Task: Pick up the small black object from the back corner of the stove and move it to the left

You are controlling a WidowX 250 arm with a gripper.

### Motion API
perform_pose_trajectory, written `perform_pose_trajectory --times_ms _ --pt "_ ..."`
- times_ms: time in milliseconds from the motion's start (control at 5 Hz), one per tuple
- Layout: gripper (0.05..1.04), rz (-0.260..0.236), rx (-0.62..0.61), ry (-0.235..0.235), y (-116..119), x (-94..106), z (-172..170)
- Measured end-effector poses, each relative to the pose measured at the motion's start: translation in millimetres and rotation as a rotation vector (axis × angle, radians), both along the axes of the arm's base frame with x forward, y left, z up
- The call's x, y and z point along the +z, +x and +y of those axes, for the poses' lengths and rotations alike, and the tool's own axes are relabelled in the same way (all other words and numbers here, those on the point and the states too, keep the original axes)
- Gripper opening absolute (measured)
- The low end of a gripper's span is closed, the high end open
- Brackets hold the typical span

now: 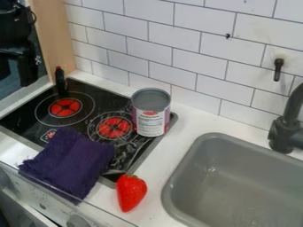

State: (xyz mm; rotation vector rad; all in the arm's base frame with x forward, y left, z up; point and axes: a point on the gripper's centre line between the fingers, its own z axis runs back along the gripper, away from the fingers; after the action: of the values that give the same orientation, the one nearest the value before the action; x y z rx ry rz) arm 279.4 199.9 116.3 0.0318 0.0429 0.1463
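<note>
The black arm (17, 51) hangs upper left, beside the wooden panel (54, 37).

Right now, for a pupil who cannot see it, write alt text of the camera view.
Dark purple cloth draped over the front edge of a black stovetop with red burners; a labelled grey metal can stands at its right edge, and a red strawberry lies on the white counter beside a grey sink.

Matte black arm (17, 46) with blocky, angular segments; a thin, dark cable (33, 17) curving beside its upper part
</note>
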Motion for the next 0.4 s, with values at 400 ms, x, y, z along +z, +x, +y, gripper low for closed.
perform_pose_trajectory --times_ms 400 --pt "1.001 -0.045 0.071 -0.011 18.7 -15.4 -2.5"
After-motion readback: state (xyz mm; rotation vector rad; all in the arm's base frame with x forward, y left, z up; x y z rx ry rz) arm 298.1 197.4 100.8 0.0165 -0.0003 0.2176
